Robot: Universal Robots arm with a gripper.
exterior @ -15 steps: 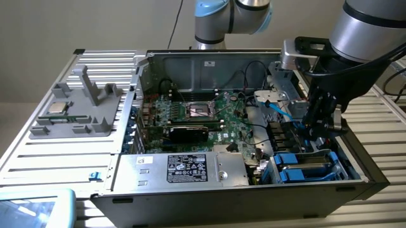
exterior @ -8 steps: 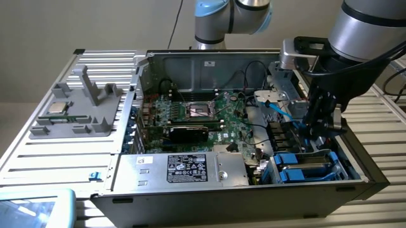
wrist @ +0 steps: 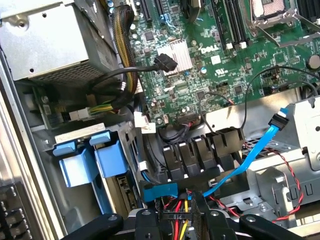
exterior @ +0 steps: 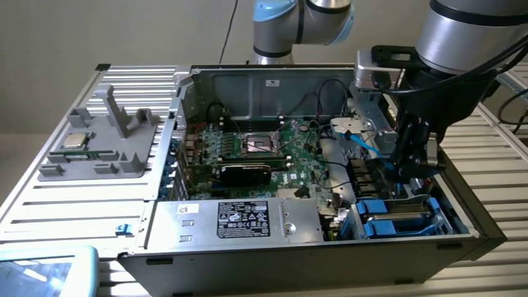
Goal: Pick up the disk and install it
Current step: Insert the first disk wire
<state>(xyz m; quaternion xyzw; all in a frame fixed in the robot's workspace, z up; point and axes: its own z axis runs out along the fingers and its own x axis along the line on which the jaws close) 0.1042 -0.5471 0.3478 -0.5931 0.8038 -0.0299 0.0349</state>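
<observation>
Hovering inside the computer case (exterior: pixel 289 260), the claw (exterior: pixel 412 170) stands partly open, with a black cable connector gripped between its fingers. The disk (exterior: pixel 402 215) sits in the corner drive bay (exterior: pixel 449 213), just beside the claw on the exterior camera's side. Its long axis runs along the case's near wall.

A plain off-white wall (exterior: pixel 99 31) spans the upper left and upper centre of the exterior view. The work surface is a table (exterior: pixel 49 210) built from pale parallel metal slats (exterior: pixel 499 161). It fills the left side down to the lower left and shows again along the right edge. Lighting is bright and diffuse. The slats carry strong highlights at lower left and right, and shadows are soft.
</observation>
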